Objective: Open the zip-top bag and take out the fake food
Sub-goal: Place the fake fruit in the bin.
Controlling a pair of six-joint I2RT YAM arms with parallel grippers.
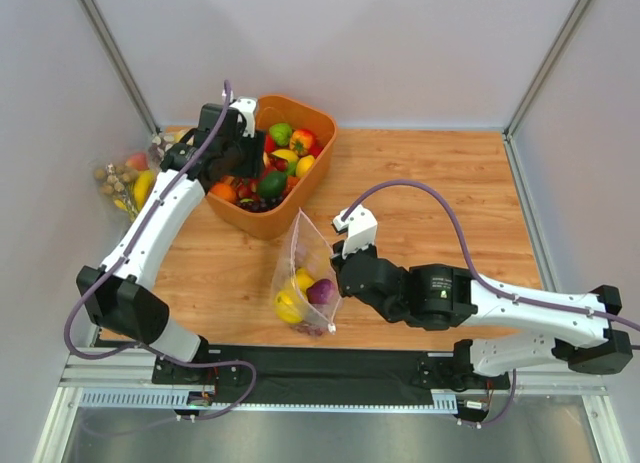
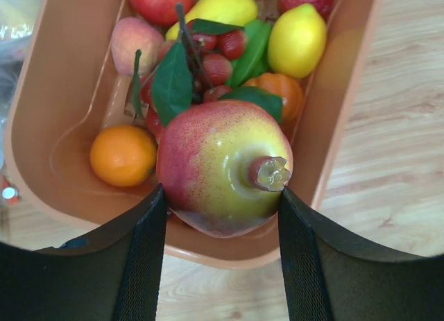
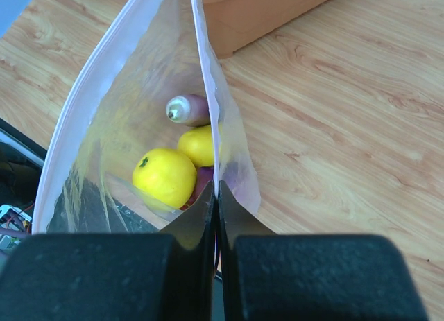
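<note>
The clear zip-top bag [image 1: 300,253] stands on the table in front of the orange bin, its mouth up and spread apart [image 3: 118,106]. My right gripper [image 3: 216,191] is shut on the near lip of the bag's mouth [image 1: 336,275]. Inside lie fake food pieces: two yellow round fruits [image 3: 164,177] [image 3: 198,144], a long purple piece [image 3: 189,109] and a purple onion [image 1: 321,291]. My left gripper [image 2: 222,196] holds a red-and-yellow pomegranate-like fruit [image 2: 218,165] between its fingers, well above the bin's left part.
The orange bin [image 1: 322,133] at the back holds several plastic fruits, among them an orange [image 2: 123,154] and a lemon [image 2: 297,40]. Other clear bags with nuts and a banana [image 1: 125,178] lie by the left wall. Bare wood extends to the right [image 1: 440,183].
</note>
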